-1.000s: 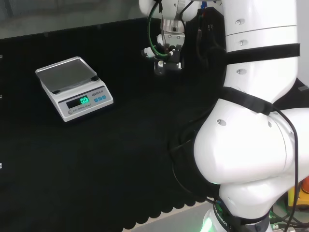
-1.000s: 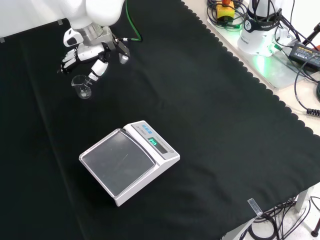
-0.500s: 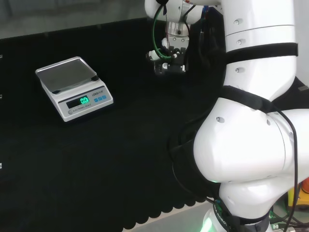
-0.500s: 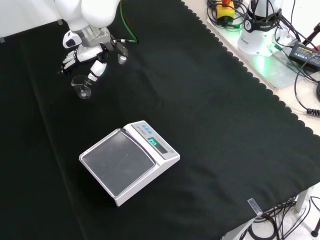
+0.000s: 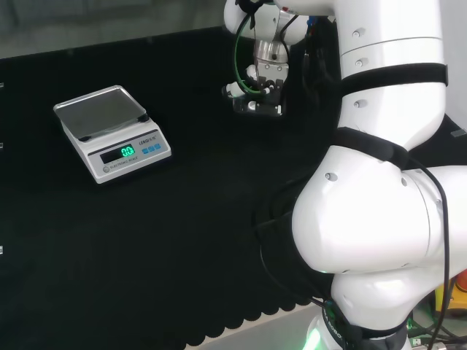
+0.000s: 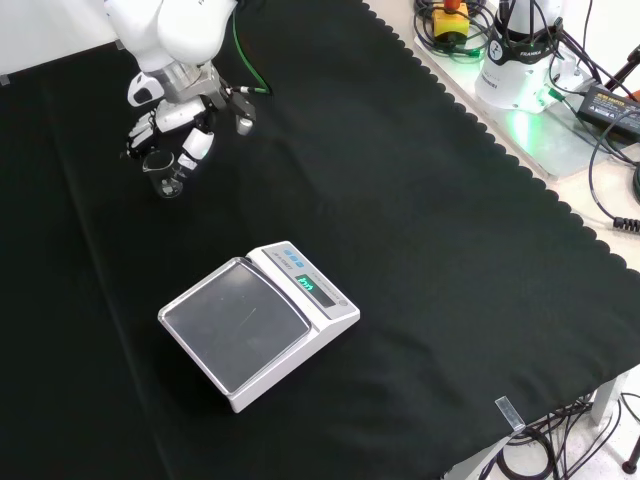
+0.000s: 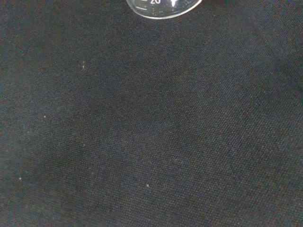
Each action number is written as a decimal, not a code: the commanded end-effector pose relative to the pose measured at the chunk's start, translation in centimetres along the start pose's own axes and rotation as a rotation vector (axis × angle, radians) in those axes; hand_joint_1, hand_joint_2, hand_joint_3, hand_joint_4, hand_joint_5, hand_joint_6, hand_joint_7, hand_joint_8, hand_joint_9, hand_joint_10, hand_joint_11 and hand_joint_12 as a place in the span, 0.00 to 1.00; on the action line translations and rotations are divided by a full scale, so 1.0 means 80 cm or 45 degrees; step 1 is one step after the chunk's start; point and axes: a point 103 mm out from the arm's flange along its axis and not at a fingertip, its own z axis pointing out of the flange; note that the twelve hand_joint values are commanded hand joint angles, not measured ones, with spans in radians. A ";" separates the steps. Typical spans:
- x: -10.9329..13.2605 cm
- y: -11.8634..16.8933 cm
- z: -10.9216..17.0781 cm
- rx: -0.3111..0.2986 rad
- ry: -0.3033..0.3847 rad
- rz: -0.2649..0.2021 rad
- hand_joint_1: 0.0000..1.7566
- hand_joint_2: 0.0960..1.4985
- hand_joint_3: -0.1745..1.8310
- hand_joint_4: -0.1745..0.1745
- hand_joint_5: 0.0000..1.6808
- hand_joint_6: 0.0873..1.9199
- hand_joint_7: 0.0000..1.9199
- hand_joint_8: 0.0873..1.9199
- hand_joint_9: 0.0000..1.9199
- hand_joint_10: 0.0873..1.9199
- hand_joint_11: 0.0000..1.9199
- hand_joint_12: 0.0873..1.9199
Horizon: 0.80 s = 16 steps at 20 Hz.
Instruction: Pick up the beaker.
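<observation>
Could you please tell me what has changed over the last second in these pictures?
In the front view the hand has come down over the beaker, its fingers now flanking the rim; no grasp is visible yet. The beaker and the scale have stayed put on the cloth.

We found little print. On the scale (image 5: 109,138), the front panel carried a lit green display (image 5: 126,152) reading 0.0 and a small dark label beside it, the latter too small for us to make out; the front view showed the same panel (image 6: 318,291) no better. On the beaker (image 7: 161,7), the wrist view showed white graduation marks and figures, cut off at the edge
</observation>
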 end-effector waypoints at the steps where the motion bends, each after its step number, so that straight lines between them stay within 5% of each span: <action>1: -0.002 0.004 0.009 -0.045 0.024 -0.010 0.21 0.68 0.02 0.42 0.16 0.00 0.05 0.42 0.13 0.45 0.10 0.78; 11: -0.010 0.017 0.011 -0.265 -0.017 -0.036 0.35 0.67 0.01 0.26 0.33 0.01 0.28 0.42 0.37 0.37 0.26 0.70; 16: -0.017 0.025 0.012 -0.334 -0.040 -0.030 0.46 0.67 0.00 0.20 0.50 0.26 0.52 0.37 0.60 0.29 0.38 0.65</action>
